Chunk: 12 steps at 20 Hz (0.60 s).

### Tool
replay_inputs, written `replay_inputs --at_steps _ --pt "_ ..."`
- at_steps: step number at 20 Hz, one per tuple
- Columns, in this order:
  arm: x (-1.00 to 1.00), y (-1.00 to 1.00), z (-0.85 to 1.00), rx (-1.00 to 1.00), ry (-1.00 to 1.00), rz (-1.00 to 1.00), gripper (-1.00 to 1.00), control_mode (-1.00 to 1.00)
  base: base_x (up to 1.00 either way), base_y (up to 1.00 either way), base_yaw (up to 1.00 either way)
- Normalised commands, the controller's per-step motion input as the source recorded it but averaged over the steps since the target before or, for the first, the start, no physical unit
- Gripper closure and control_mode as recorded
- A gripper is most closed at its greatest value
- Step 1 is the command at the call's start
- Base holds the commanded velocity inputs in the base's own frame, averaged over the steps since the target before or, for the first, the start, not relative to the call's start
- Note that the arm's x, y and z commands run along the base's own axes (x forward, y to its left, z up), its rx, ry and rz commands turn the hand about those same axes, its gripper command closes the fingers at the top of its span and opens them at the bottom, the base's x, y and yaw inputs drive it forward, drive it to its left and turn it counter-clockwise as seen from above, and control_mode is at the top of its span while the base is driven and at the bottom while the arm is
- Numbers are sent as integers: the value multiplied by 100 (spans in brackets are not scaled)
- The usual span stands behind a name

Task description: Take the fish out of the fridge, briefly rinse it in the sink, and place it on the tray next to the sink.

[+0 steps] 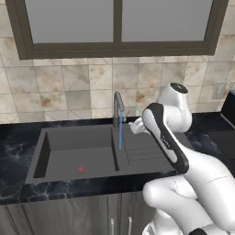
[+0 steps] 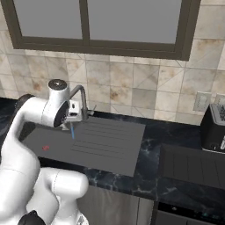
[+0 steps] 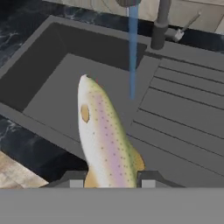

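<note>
Gripping one fish (image 3: 105, 135), the claw (image 3: 109, 180) hangs over one sink (image 3: 52, 57).

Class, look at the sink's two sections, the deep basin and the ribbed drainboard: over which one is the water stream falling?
The drainboard: the blue stream ends at its ribbed edge, beside the basin, not in it.

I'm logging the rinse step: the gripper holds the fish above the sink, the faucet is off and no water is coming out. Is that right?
Not quite. The faucet is on: a blue stream of water falls from its spout, as the hand view shows. The rest holds: the gripper holds the fish above the sink.
</note>
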Motion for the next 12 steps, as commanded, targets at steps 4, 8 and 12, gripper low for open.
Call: replay_inputs --at_steps 4,8,12 --pt "-51 -22 65 -2 0 -74 100 -100 0 0 0" --pt "-31 -76 17 -11 0 -66 100 -100 0 0 0" --pt "-34 -100 0 -11 -5 -52 100 -100 0 0 0"
